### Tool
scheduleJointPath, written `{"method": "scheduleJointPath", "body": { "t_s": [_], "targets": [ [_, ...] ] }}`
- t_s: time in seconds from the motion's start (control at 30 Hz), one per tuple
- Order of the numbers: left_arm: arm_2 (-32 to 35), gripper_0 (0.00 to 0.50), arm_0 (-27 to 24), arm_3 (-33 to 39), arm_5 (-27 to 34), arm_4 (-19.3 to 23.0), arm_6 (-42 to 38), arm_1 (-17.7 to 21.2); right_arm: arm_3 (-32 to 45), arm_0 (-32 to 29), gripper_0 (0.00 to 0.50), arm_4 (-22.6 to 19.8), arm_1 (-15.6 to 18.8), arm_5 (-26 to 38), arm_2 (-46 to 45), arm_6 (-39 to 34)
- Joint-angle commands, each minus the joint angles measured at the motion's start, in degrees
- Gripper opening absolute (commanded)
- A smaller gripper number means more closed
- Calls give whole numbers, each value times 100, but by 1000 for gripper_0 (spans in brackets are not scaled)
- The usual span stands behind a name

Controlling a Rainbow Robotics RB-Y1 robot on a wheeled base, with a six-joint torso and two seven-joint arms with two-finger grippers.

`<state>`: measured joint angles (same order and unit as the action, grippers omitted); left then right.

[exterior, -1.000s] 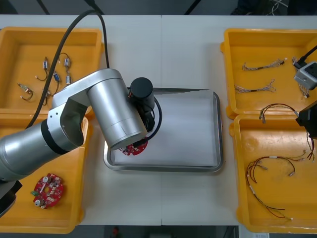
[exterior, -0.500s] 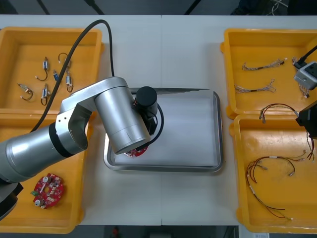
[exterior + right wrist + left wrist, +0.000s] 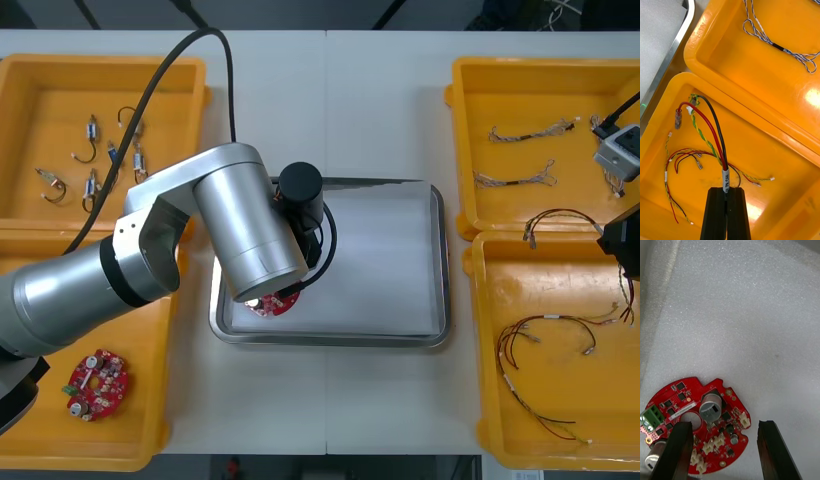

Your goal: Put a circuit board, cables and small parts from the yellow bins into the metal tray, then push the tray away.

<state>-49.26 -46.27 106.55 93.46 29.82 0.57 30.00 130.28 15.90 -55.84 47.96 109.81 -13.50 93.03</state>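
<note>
A round red circuit board [image 3: 696,420] lies flat on the white lining of the metal tray [image 3: 440,260]. My left gripper [image 3: 724,450] stands open just over it, one finger [image 3: 675,450] across the board's edge and the other over bare lining. From the front, the left arm covers the tray's left side and the board [image 3: 272,303] peeks out under the wrist. At the table's right edge my right gripper [image 3: 727,195] hangs over the near right bin [image 3: 790,157]. It is shut on the labelled end of a red and yellow cable [image 3: 705,123].
The far left bin [image 3: 40,80] holds several small metal parts [image 3: 95,160]. A second board [image 3: 97,382] lies in the near left bin [image 3: 150,400]. Twisted cables [image 3: 520,132] lie in the far right bin [image 3: 520,80], more cables [image 3: 545,345] in the near right one.
My left gripper has opened and let go of the board, which now rests in the tray. The left arm shifted slightly right. The right arm has not moved.
</note>
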Motion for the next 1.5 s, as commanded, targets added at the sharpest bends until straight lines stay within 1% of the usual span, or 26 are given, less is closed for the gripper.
{"method": "scheduleJointPath", "body": {
  "t_s": [0.03,0.07,0.13,0.17,0.27,0.3,0.37,0.4,0.43,0.6,0.67,0.77,0.93,1.13,1.23,1.37,1.5],
  "targets": [
    [461,500,-374,543,357,533,-48,191,156,133,0,3,214,19,58,207],
    [514,500,-392,604,383,612,-39,244,156,133,0,3,214,19,58,207],
    [778,500,-497,806,568,1008,-13,437,156,133,0,3,214,19,58,207],
    [865,500,-523,841,620,1113,-4,481,156,133,0,3,214,19,58,207],
    [1446,500,-629,964,893,1755,75,745,156,133,0,3,214,19,58,207],
    [1542,500,-646,982,937,1852,84,797,156,133,0,3,214,19,58,207],
    [1894,500,-752,982,1086,2265,145,1017,156,133,0,3,214,19,58,207],
    [1973,500,-761,973,1113,2353,154,1079,156,133,0,3,214,19,58,207],
    [2149,500,-787,964,1174,2520,181,1193,85,-17,0,-15,179,19,172,216],
    [2755,500,-884,657,1236,3214,330,1632,68,168,0,-6,302,19,462,224],
    [2887,500,-928,490,1315,3398,576,1773,68,317,0,-24,346,19,638,242],
    [3080,500,-980,244,1654,3442,1051,1878,68,572,0,-68,364,19,919,260],
    [3282,500,-998,-117,1654,3442,1648,2133,68,1020,0,-155,364,19,1437,312],
    [3353,500,-1051,-662,1654,3205,2184,2432,68,1653,0,-261,364,19,2255,391],
    [3362,500,-1051,-916,1654,3126,2404,2520,68,1917,0,-287,355,14,2624,427],
    [3370,500,-1051,-1321,1473,3038,2492,2652,68,2312,0,-287,346,-320,3204,506],
    [3370,500,-1060,-1620,1236,2810,2527,2687,-20,2541,0,-314,249,-689,3661,594]
  ]
}}
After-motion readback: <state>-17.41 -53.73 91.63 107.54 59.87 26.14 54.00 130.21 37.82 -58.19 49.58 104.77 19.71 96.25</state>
